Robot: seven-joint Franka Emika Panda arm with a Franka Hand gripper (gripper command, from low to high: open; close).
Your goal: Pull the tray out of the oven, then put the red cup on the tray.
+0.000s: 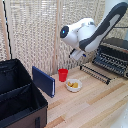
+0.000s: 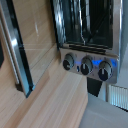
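Note:
The oven (image 1: 114, 46) stands at the exterior view's right with its drop-down door (image 1: 102, 69) open and the bar handle (image 1: 96, 73) lowest. In the wrist view the oven (image 2: 87, 64) shows three knobs. The tray (image 2: 84, 22), a rack of thin dark bars, sits inside the cavity. The open door (image 2: 35, 47) lies beside it. The red cup (image 1: 62, 75) stands upright on the wooden table, apart from the oven. My gripper (image 1: 77, 54) hangs above the table between cup and oven, touching neither. Its fingers are too small to read and do not show in the wrist view.
A white bowl (image 1: 73, 85) with yellow contents sits right beside the red cup. A blue flat panel (image 1: 43, 81) leans against a big black open case (image 1: 20, 95) at the exterior view's left. A slatted screen (image 1: 40, 30) backs the table.

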